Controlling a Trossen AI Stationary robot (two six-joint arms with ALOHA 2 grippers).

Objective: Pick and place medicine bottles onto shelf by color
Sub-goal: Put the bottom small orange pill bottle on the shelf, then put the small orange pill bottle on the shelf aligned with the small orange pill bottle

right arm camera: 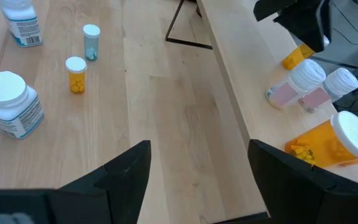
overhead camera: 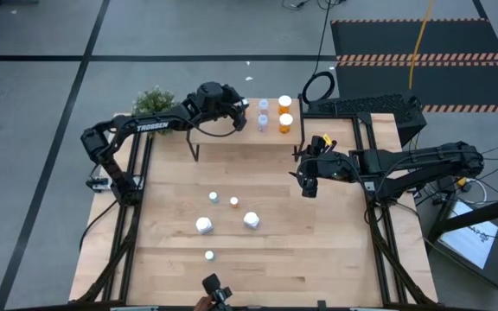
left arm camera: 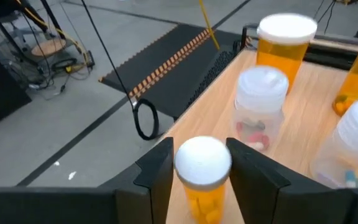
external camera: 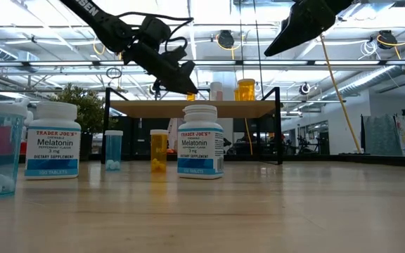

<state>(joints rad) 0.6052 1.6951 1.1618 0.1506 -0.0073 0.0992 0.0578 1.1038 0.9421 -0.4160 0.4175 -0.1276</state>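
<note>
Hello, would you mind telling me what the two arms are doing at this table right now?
The left gripper holds a small orange bottle over the shelf, where two orange bottles and two pale ones already stand. The right gripper waits open and empty over the table beside the shelf. Five more bottles stand on the table.

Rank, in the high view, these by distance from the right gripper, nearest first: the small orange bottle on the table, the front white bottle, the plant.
From the right gripper:
1. Small orange bottle, mid-table.
2. Front white bottle, nearer the table's front edge.
3. Plant, far left corner.
</note>
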